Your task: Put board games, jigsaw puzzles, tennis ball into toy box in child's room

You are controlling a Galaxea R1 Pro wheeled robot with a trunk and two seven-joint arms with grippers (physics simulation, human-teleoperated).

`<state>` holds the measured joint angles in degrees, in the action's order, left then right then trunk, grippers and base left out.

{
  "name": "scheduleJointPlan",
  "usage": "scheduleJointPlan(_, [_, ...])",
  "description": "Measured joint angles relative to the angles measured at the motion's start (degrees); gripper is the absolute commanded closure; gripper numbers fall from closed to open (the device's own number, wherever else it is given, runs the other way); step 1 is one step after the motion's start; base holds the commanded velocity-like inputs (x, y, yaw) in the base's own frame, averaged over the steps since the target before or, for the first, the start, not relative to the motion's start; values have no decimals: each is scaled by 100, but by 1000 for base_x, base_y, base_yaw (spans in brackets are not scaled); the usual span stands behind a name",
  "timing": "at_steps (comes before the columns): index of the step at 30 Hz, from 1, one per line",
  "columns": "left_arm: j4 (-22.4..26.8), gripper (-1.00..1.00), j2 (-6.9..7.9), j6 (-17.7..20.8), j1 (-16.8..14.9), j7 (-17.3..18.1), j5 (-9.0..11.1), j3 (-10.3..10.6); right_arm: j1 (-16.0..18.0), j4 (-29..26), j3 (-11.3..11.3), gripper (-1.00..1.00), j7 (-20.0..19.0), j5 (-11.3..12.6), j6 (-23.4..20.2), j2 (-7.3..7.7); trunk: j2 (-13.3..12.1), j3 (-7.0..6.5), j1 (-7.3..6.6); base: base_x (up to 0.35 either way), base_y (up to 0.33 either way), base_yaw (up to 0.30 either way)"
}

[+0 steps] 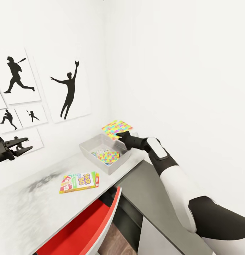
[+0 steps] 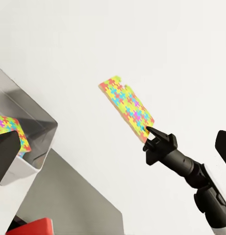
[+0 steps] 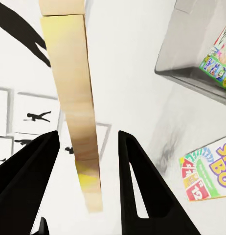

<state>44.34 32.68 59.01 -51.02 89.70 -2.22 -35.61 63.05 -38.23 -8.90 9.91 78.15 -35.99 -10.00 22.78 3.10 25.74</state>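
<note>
The right gripper (image 1: 118, 135) is clamped on the edge of a jigsaw puzzle (image 1: 117, 129), a thin sheet of yellow, pink, blue and green pieces, and holds it up in the air just past the far rim of the toy box (image 1: 87, 146). From the left wrist view the puzzle (image 2: 126, 107) tilts upward from the black fingers (image 2: 154, 137) that pinch its lower corner, with white wall behind it. In the right wrist view the sheet appears edge-on as a pale strip (image 3: 76, 107) running between the two dark fingers (image 3: 137, 186). The toy box, a pale grey bin with sloping sides, sits on the light grey worktop (image 1: 37, 205) near the corner of the room, and inside it lies a second jigsaw puzzle (image 1: 108, 156) on top of a printed game box (image 1: 98, 153). Nearer along the worktop, well apart from the bin, a colourful board game (image 1: 79, 182) lies flat. The left gripper (image 1: 23, 146) hangs at the left above the worktop, its fingers spread and holding nothing. Black silhouette sports pictures (image 1: 67, 90) hang on the white wall behind, and a red chair (image 1: 83, 228) is pushed up under the worktop's front edge.
</note>
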Motion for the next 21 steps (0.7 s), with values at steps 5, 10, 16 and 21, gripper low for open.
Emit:
scheduleJointPlan(5, [-77, -100, -52, -9, 1, 0, 0, -1, 0, 57, -35, 100, 6, -5, 161, 0, 0, 0, 0, 0, 0, 0])
scheduleJointPlan(10, [-99, -100, -66, -11, 2, 0, 0, -1, -7, 73, -40, 100, -8, 47, 166, 0, 0, -1, 0, 0, 0, 0])
scheduleJointPlan(16, [-153, -100, -68, -12, 7, 0, 0, -1, -7, 61, -50, 100, -216, 80, 139, 0, 0, -1, 0, 0, 0, 0])
scheduleJointPlan(21, [-161, -100, -69, -11, 14, 0, 0, -1, -4, 71, -50, 100, -260, 73, 108, 0, 0, -1, 0, 0, 0, 0])
